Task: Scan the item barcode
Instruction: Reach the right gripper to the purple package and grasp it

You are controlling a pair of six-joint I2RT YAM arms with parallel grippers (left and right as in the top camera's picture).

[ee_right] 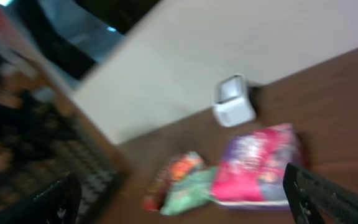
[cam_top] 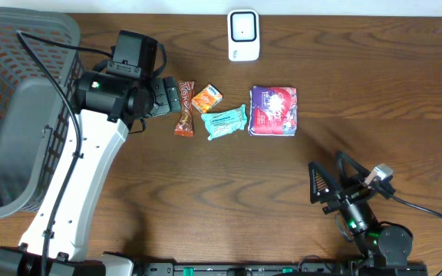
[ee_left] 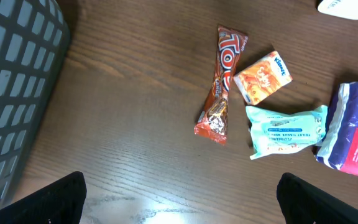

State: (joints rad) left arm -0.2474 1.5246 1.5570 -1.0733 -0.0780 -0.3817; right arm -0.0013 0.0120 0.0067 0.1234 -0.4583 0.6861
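Nothing of the scan is done yet. The left fingers stand wide apart and empty, hovering over the bench. The right fingers are spread just as wide and hold nothing, well apart from the goods.

Four items lie in a row, all flat on the wood. The Top chocolate bar sits just ahead of the left fingers, roughly centred between them, so it is probably the first pick. Past it, further from those fingers, come the orange Kleenex pack, the teal toilet-tissue wipes and a purple-and-pink packet.

The white barcode scanner stands beyond the row, far from both pairs of fingers. Still to do: grasp an item, lift it, and present its code to the scanner — no barcode shows in any view.
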